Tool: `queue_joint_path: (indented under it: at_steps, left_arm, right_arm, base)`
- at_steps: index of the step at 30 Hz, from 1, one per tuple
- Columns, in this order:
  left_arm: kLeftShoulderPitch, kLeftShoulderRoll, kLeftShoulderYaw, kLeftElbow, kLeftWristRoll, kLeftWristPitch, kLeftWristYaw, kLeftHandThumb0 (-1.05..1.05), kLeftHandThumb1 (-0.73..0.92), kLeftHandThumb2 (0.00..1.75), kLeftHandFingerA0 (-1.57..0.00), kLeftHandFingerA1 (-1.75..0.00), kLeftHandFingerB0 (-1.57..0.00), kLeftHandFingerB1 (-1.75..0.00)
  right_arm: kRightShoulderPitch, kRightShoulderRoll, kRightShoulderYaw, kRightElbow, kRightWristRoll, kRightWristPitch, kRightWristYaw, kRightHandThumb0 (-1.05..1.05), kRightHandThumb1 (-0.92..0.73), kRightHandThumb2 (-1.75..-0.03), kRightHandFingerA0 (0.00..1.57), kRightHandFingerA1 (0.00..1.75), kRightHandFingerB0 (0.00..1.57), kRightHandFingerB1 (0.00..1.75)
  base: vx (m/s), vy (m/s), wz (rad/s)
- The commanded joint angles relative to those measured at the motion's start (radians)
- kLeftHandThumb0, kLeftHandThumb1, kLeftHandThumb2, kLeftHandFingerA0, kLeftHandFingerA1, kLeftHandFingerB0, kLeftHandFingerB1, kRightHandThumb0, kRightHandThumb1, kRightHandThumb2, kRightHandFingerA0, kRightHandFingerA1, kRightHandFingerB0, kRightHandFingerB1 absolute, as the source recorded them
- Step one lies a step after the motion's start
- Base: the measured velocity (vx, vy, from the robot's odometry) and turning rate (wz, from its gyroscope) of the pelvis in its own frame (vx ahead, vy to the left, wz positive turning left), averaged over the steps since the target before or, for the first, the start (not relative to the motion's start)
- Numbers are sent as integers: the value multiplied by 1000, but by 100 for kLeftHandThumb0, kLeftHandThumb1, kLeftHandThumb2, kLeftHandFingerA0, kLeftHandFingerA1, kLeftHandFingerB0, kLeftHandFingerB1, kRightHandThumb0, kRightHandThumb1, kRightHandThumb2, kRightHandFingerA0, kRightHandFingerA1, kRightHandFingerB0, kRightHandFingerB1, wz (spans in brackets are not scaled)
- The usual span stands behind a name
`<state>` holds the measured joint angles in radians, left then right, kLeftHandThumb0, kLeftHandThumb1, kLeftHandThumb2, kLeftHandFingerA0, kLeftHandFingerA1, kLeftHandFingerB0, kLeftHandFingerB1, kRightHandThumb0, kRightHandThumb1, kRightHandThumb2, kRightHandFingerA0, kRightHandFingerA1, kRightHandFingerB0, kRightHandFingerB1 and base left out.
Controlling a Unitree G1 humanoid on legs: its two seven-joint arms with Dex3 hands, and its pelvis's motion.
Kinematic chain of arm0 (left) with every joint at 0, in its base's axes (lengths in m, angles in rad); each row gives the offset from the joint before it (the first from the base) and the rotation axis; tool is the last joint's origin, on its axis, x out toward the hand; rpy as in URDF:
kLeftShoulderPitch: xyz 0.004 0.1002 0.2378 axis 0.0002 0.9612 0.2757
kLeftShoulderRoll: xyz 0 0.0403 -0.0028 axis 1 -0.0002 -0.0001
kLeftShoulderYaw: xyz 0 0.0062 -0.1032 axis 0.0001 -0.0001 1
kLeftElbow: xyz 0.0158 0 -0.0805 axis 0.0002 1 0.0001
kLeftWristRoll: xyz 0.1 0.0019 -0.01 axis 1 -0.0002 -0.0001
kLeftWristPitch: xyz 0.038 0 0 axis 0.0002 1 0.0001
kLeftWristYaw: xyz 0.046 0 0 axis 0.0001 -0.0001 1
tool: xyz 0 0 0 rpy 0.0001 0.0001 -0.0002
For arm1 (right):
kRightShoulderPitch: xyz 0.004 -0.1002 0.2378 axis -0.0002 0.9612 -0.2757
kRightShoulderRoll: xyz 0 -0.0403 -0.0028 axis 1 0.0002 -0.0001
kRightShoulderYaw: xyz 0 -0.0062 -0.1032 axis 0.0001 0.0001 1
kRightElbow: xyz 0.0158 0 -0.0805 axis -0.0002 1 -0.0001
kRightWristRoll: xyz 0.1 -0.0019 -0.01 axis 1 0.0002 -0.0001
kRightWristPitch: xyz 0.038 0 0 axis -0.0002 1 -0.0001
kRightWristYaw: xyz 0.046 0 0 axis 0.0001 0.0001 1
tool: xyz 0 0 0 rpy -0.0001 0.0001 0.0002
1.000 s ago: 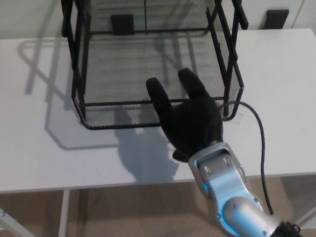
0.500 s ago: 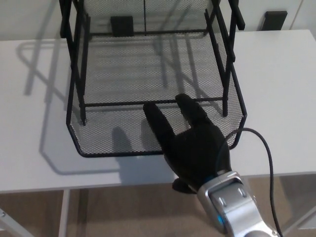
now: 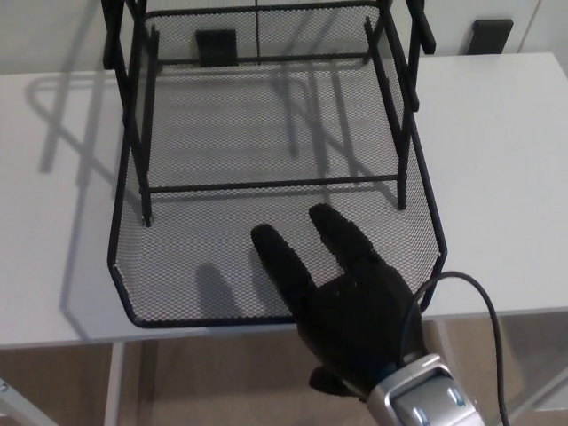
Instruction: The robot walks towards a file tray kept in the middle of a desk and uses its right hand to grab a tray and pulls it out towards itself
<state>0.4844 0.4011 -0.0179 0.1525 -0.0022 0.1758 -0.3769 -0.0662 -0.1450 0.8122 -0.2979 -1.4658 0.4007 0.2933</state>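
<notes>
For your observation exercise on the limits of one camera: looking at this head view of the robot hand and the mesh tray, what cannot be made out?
1. Head view: the right robot hand covers the front rim of the mesh tray, so its grip there is hidden.
2. The black frame is cut off by the top edge.
3. The left robot hand is out of view.
4. Under the white desk, the picture's bottom edge cuts off its legs.

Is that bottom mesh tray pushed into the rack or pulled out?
Pulled out. The bottom mesh tray juts well past the black rack's front crossbar, its front rim near the desk edge, with the right hand over that rim.
</notes>
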Motion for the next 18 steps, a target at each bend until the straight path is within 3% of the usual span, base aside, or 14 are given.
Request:
queue_joint_path:
  at_steps: [1, 9, 14, 18]
  left_arm:
    - [-2, 21, 3, 2, 20, -26, -2, 3, 74, 61, -25, -33, -15, -28]
    - [3, 20, 6, 5, 12, -40, -12, 3, 74, 61, -25, -34, -13, -28]
    - [0, 24, 4, 4, 21, -35, -7, 3, 74, 61, -25, -33, -15, -28]
    - [-17, 24, 9, 17, 16, -37, -10, 2, 72, 60, -26, -34, -16, -28]
  right_arm:
    - [44, -25, 30, -4, 12, -71, 34, -75, -42, -76, 0, 5, 0, 0]
    - [45, -35, 24, -75, 7, -91, 44, -77, -44, -77, 0, 3, 0, 0]
    - [52, -46, 14, -273, 30, -151, 76, -76, -44, -79, 0, 7, 0, 3]
    - [46, -39, -1, -541, 65, -215, 176, -80, -47, -80, 0, 2, 0, 0]
  base:
    - [0, 0, 0]
    - [0, 0, 0]
    - [0, 0, 0]
    - [0, 0, 0]
